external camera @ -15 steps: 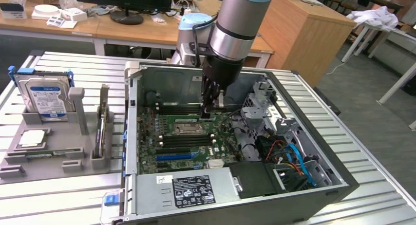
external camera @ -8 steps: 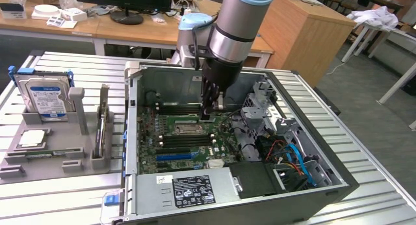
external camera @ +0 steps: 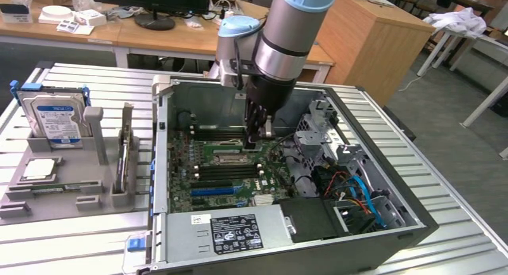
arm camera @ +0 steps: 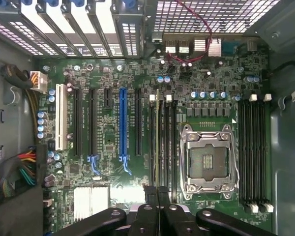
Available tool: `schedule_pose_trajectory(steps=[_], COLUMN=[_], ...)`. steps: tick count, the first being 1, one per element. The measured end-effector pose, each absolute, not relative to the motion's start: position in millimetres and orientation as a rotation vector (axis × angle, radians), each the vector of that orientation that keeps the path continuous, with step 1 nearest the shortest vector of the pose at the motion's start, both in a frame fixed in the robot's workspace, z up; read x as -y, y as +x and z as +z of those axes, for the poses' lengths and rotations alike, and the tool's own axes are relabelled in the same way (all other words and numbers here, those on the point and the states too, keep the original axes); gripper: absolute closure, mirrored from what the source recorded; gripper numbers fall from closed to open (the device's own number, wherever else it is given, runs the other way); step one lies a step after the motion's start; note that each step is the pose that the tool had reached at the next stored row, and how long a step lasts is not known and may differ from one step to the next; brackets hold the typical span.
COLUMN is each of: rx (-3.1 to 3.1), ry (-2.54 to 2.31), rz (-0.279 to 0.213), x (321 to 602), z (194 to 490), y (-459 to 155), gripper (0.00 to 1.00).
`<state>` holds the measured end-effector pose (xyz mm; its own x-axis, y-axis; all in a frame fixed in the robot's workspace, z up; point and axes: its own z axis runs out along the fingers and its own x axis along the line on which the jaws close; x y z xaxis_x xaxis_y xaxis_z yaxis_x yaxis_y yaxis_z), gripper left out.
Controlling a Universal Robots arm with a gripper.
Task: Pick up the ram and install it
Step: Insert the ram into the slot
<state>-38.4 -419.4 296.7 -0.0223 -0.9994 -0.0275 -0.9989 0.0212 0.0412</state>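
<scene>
Sitting closed together, gripper (arm camera: 157,195) jaws meet over one end of the ram (arm camera: 157,137), holding it. Ram is held edge-on above memory slots beside CPU socket (arm camera: 206,160) on motherboard (arm camera: 108,98) inside open PC case (external camera: 397,224).

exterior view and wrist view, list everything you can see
computer case: one, grey, open, on the table
table: one, silver, slatted
motherboard: one, green, inside the case
processor socket: one, silver, empty, on the motherboard
memory slots: two banks, black, flanking the socket
ram: two, one with a pale thin edge, held by the fingers above the memory slots, one in the tray at exterior view's left
hard drive: one, silver, blue label, upright at exterior view's left
processor chip: one, silver, near the drive
arm: one, grey and light blue, reaching into the case
fingers: two, black, shut, over the memory slots
</scene>
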Motion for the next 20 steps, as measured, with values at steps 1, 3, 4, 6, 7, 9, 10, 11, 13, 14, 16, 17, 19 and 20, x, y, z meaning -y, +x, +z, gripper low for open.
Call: schedule_pose_trajectory(steps=[1,3,4,6,7,9,10,11,13,14,16,17,19,20], rx=[2.238,2.238,2.238,2.238,2.238,2.238,2.238,2.238,2.238,2.238,2.238,2.238,2.238,2.238], ry=[2.190,2.190,2.190,2.190,2.190,2.190,2.190,2.190,2.190,2.190,2.190,2.190,2.190,2.190], rz=[-0.076,-0.076,-0.076,-0.076,-0.076,-0.076,-0.076,-0.076,-0.076,-0.076,-0.076,-0.076,-0.076,-0.076], x=[419.4,419.4,419.4,419.4,419.4,419.4,419.4,419.4,419.4,419.4,419.4,419.4,419.4,419.4], z=[295.9,294.1,293.4,291.9,291.1,289.6,288.9,288.3,287.9,287.9,287.8,287.7,287.6,287.5], y=[-38.4,-38.4,-38.4,-38.4,-38.4,-38.3,-38.4,-38.4,-38.4,-38.3,-38.4,-38.4,-37.7,-37.0], gripper=[0.89,0.89,0.89,0.89,0.89,0.89,0.89,0.89,0.89,0.89,0.89,0.89,0.89,0.89])
